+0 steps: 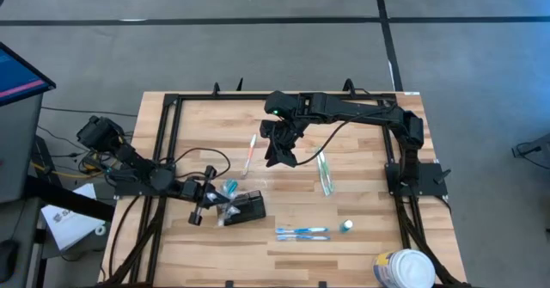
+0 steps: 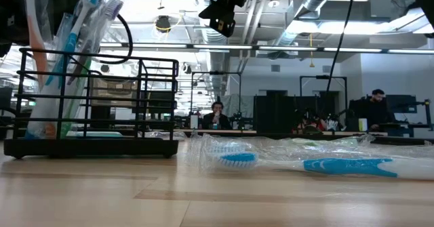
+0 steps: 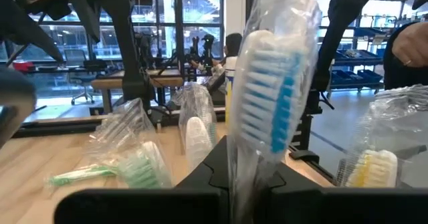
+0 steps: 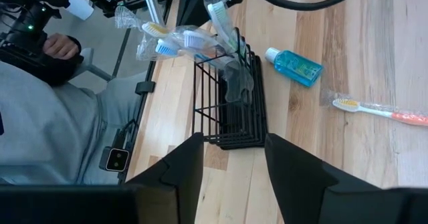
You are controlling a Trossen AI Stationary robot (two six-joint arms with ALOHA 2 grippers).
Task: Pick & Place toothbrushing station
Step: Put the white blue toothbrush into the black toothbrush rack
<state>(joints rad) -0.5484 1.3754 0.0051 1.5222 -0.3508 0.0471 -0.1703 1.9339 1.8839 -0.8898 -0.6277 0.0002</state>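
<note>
Here the left gripper point(image 1: 209, 204) sits low over the table's left front, its fingers pinched tight on a wrapped blue-bristled toothbrush point(image 3: 271, 97) right at the black wire holder point(image 1: 245, 207), which stands on the wooden table point(image 1: 361, 185) with several bagged brushes poking out of it. The right gripper point(image 1: 280, 150) hangs raised above the middle of the table with its fingers partly open and nothing between them. Two blue toothbrushes point(image 1: 302, 233) lie just right of the holder, near a small blue bottle point(image 1: 346, 226).
</note>
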